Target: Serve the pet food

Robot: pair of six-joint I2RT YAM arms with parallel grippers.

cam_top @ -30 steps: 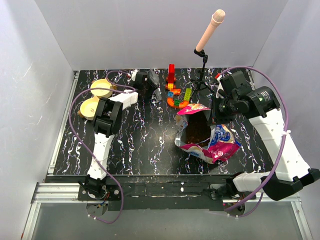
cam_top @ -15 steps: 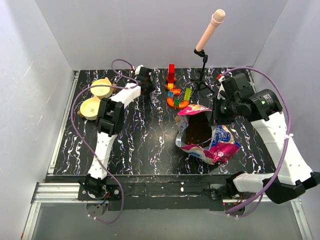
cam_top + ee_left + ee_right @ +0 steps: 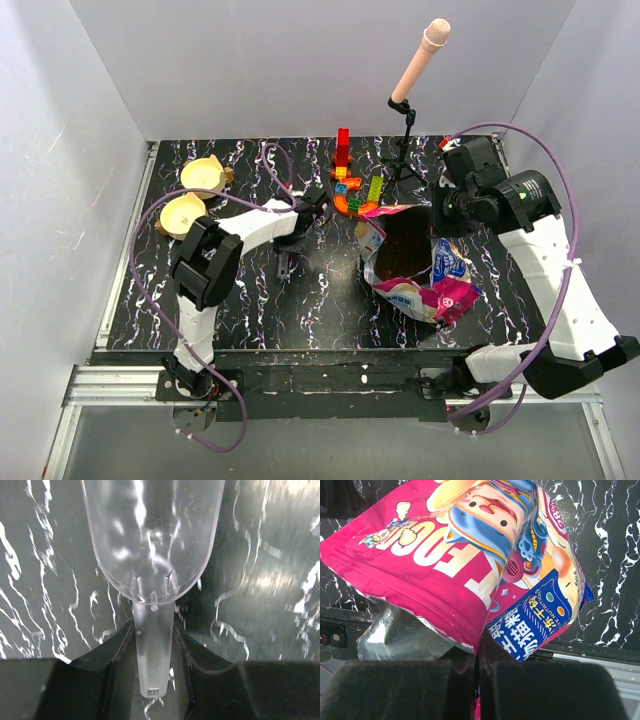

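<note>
1. On the black marbled table point(image 3: 300, 310), the foil bag point(image 3: 430, 285) stands open, its rim pinched in the clenched right gripper point(image 3: 479, 667). The pet food point(image 3: 403, 250) all lies inside.
2. Well apart at far left, the tan bowls point(image 3: 202, 175) sit empty: nothing served yet.
3. Empty too, the clear scoop point(image 3: 152, 540) is grasped by its handle in the left gripper point(image 3: 154, 642).
4. A second ago that arm reached the table's back; now it is near the bag.

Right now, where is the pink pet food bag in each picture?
Top external: the bag lies right of centre, its mouth open on brown kibble.
Left wrist: not in it; only a clear scoop in the left gripper.
Right wrist: the bag fills the upper picture, pinched by the right gripper.
Shared landmark: the black, white-veined table.
</note>
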